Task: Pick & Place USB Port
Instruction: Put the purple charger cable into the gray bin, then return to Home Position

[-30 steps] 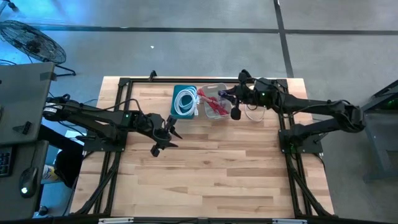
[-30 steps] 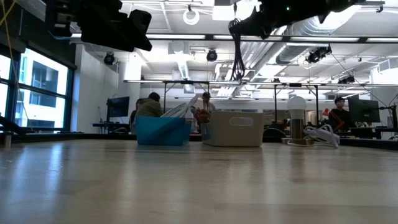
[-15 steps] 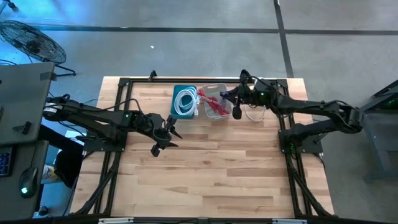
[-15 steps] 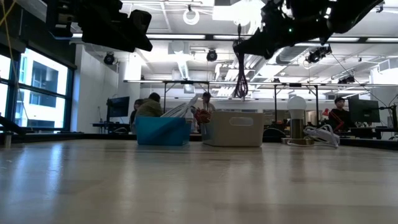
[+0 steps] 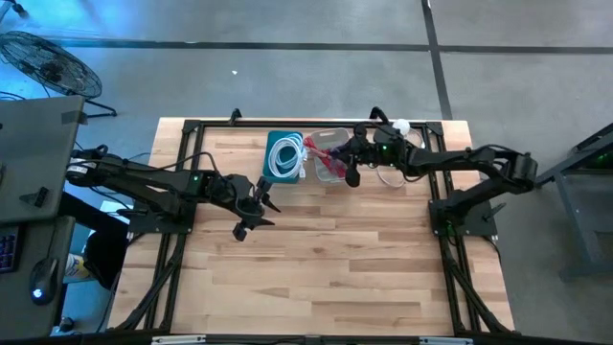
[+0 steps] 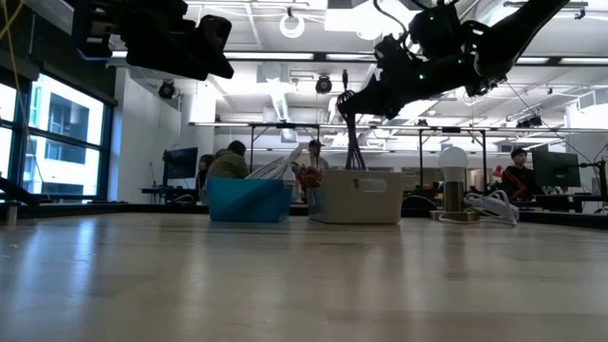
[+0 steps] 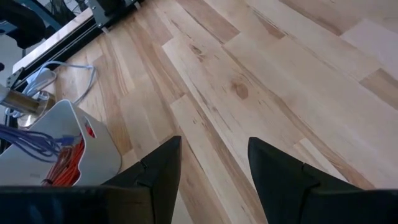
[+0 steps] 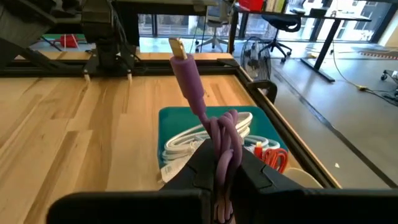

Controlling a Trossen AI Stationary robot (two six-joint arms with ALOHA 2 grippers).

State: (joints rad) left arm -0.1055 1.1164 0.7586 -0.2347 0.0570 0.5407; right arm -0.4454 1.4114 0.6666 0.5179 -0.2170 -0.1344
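A purple USB cable [image 8: 219,134], coiled into a bundle, has its gold plug end [image 8: 178,47] sticking out past my right gripper [image 8: 221,158], which is shut on it. That gripper [image 5: 354,153] hovers over the white bin [image 5: 330,165] holding red cables. The teal bin [image 5: 284,155], left of the white one, holds white cable. In the low view the cable [image 6: 355,147] hangs down to about the white bin's rim [image 6: 357,197]. My left gripper [image 5: 262,211] waits open above the table's left middle. My right gripper pinches the purple cable's bundled strands [image 8: 221,149] between its two fingers [image 8: 200,163]. The fingers come nearly level from the table's right side. The plug end stands out beyond the fingertips, and the rest of the bundle hangs below the gripper, clear of the table.
A loose white cable [image 5: 390,177] lies on the wood right of the white bin. Black frame rails [image 5: 192,129] run along the table's far edge and sides. The near half of the table [image 5: 326,278] is bare wood. People sit in the room behind [image 6: 228,161].
My right gripper has come down and toward the table's left, over the white bin, rolling a little. The purple cable has come with it and now hangs lower, its bottom end near the bin's rim.
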